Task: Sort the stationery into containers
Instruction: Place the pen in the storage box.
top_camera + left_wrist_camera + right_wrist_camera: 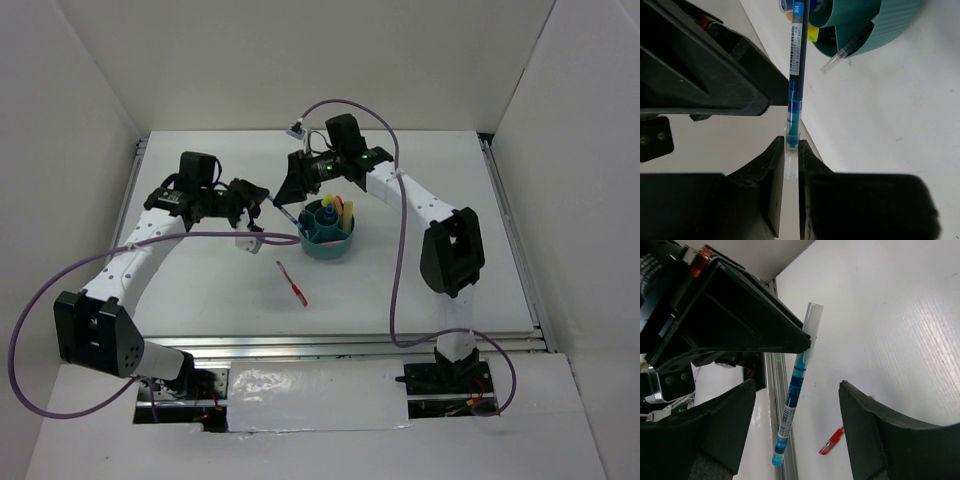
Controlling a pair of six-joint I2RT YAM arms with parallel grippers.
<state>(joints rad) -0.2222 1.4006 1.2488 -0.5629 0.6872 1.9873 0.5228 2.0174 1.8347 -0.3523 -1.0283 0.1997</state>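
Looking mostly done, with markers [340, 211] standing in the teal organiser [326, 248], blue pen [796, 75] pinched by its clear cap in left gripper [791, 150] just beside it, flanked by wide-open right gripper [796, 407], red pen [293, 283] lying unsorted on the table [200, 295].

White table [200, 300] boxed in by plain white walls [300, 60]

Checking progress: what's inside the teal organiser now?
The teal organiser holds upright yellow markers, a blue-topped item near the centre and something pink at the back. Its walls hide the compartment bottoms.
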